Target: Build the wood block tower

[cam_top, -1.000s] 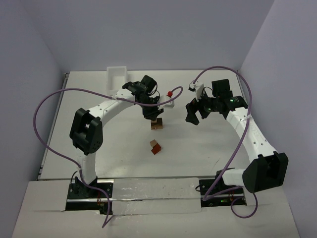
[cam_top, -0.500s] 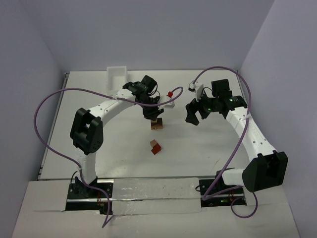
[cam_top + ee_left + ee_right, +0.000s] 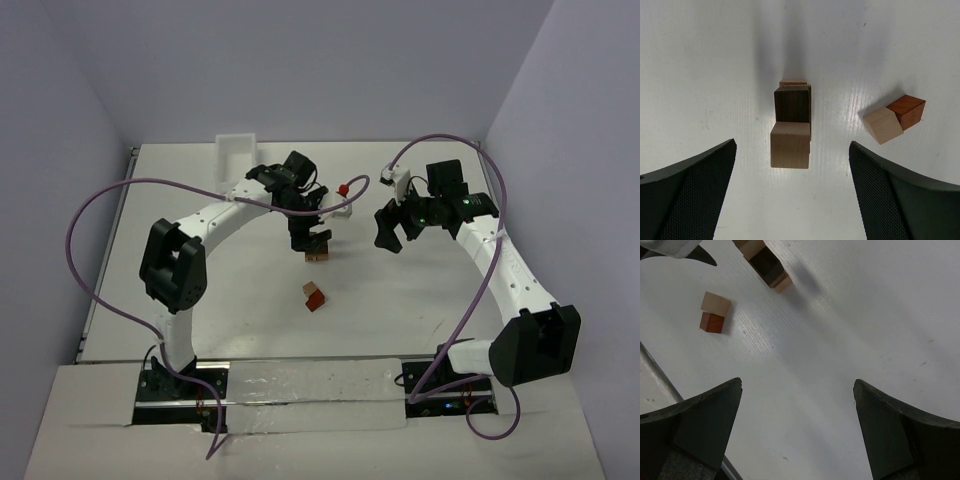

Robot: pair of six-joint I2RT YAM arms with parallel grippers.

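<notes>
Asking, as reader: where does the wood block tower (image 3: 791, 127) stand, and why are your jaws placed as they are?

Answering, as the arms: it stands about mid-bench (image 3: 420, 300), directly beneath my left jaws. Left wrist view: blocks in one column, light tan on top, dark brown under it, and another tan edge showing at the base. My left jaws are spread wide, fingers (image 3: 690, 195) on either side of the column and touching neither side, so they grip nothing. From that I judge the top block rests on its own. The wide spread leaves room to lift clear without brushing a narrow stack that a nudge could topple.

Asking: and the right side?

Answering: my right jaws are likewise wide apart and empty, held over bare bench to the tower's right and well apart from it. I judge this keeps them out of the left arm's way. A tan block (image 3: 882, 125) and a reddish-brown block (image 3: 907, 111) lie touching each other near the tower, toward my bases; they are probably the next pieces. A white bin (image 3: 238, 152) sits at the far edge.

Asking: any writing?

Answering: none legible on the blocks, the bin or the arms.
</notes>
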